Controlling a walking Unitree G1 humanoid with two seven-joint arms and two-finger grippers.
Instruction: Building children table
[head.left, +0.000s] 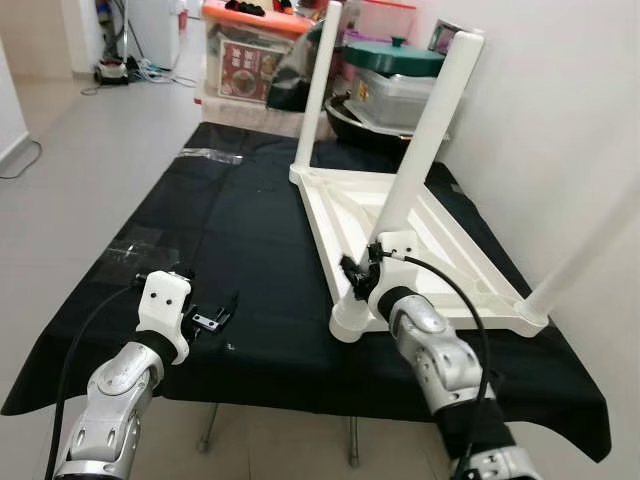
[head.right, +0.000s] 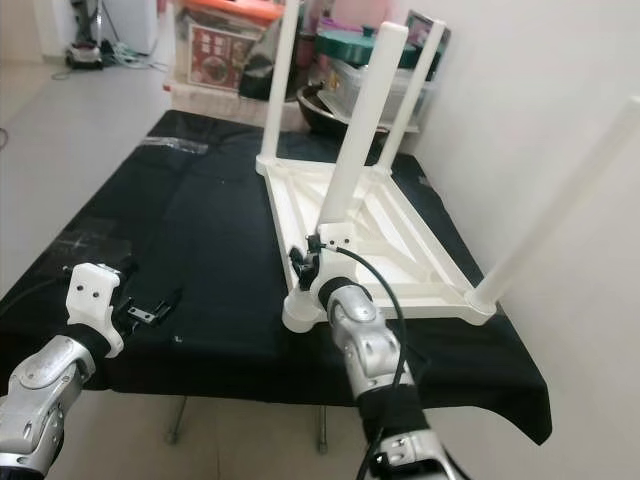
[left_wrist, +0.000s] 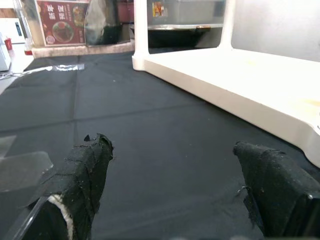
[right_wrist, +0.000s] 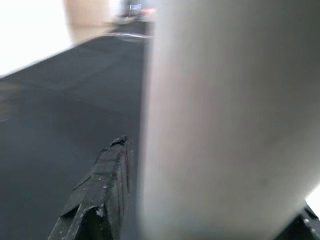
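Two grippers work over a black cloth (head.left: 230, 220) spread on a low surface. Nearest the robot, the left gripper (head.left: 215, 318) hovers just above the cloth near its front edge, fingers spread wide with nothing between them; the left wrist view shows both taped fingertips (left_wrist: 87, 165) apart over bare fabric. Just beside it to the right, the right gripper (head.left: 358, 275) sits at the base of the near leg (head.left: 425, 130) of the white children's table (head.left: 400, 215), its fingers open on either side of that leg (the right wrist view has the white tube between the two black fingers (right_wrist: 107, 170)). The table lies upside down on the cloth's right half, close to the wall, its tabletop flat on the fabric. Four legs stand up from its corners. Beyond the cloth stand stacked storage boxes (head.left: 255, 50) and a dark green lid (head.left: 392, 55) on a container.
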